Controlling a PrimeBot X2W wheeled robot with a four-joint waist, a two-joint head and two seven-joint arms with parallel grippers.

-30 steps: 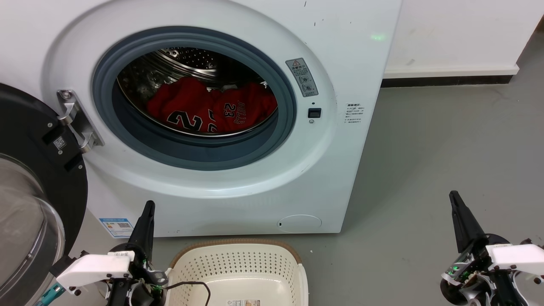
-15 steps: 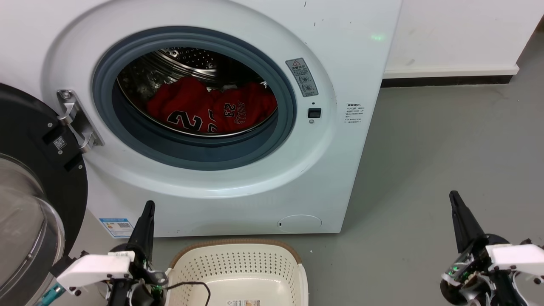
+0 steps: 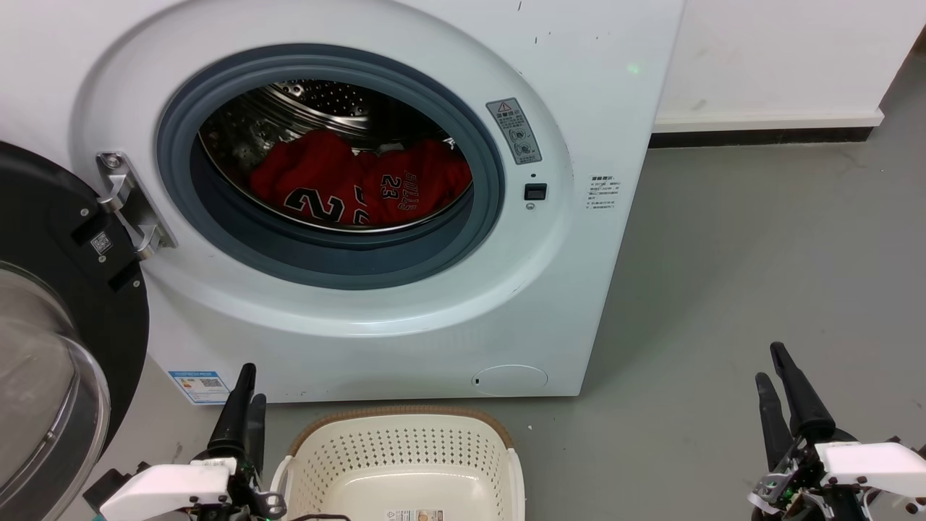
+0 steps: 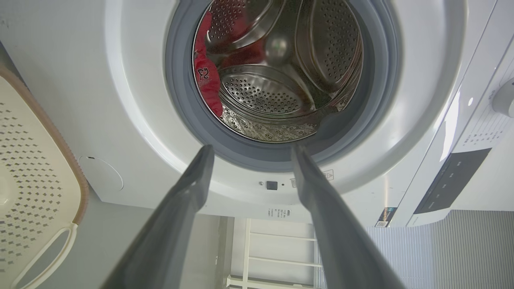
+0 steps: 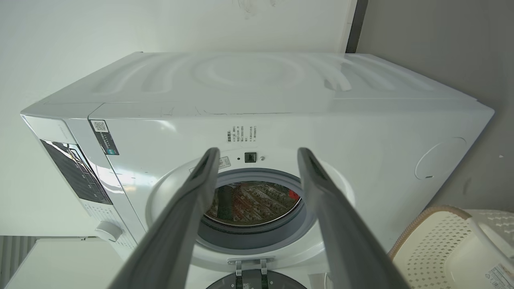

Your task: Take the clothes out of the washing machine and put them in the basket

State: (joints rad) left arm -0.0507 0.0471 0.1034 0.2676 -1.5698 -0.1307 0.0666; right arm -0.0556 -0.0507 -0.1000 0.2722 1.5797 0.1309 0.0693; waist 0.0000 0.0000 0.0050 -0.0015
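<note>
Both claws have sunk lower than a second ago: the left gripper [image 3: 252,387] and right gripper [image 3: 768,363] now stand with fingers parted, holding nothing. The clothes [image 3: 358,184] lie heaped at six o'clock in the drum [image 3: 318,98] of the washing machine [image 3: 550,289]. They look soft, limp and light, likely best pinched at a raised front fold. The basket [image 3: 401,416] sits at six o'clock below the opening.
</note>
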